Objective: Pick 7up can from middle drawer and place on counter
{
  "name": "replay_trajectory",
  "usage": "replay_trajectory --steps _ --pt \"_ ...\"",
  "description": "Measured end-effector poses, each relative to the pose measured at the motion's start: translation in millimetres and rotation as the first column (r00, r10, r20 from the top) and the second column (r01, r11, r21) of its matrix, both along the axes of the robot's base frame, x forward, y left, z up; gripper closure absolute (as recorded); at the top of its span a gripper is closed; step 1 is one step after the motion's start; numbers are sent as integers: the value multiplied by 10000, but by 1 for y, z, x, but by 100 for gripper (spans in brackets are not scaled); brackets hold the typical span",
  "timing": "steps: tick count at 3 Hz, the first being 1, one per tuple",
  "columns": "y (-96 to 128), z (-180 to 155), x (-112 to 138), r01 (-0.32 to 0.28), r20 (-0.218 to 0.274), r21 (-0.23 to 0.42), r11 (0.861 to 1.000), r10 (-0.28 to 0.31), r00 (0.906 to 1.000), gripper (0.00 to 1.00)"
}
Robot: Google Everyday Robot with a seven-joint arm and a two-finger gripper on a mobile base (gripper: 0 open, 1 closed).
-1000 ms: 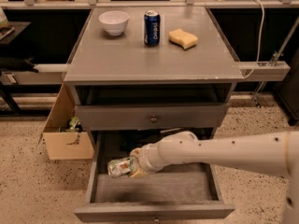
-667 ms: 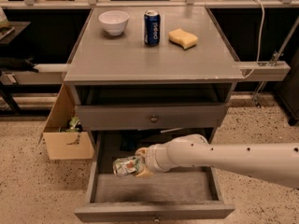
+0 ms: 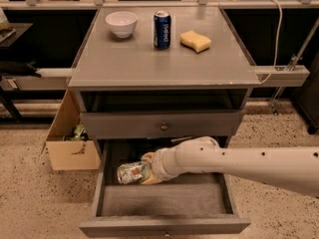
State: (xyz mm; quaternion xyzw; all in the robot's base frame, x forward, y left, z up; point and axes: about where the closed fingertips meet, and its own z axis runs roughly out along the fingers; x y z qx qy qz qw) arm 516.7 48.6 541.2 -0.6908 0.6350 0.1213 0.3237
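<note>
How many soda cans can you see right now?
2. The 7up can lies in the open middle drawer, gripped by the end effector; the Pepsi can stands on the counter. More may hide under the arm.

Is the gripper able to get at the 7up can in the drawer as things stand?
Likely yes: the gripper is inside the open middle drawer, its fingers closed on either side of the 7up can, nothing between them.

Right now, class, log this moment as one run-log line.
gripper: in drawer, shut on 7up can | 7up can: on its side | counter: bowl, Pepsi can, sponge | placing: not yet done
</note>
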Motion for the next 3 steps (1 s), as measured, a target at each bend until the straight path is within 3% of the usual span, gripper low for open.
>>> replay_trajectory --steps 1,3 --pt "0 2 1 37 28 128 9999 -37 10000 100" --pt "-15 110 41 702 937 568 9959 -753 9928 100"
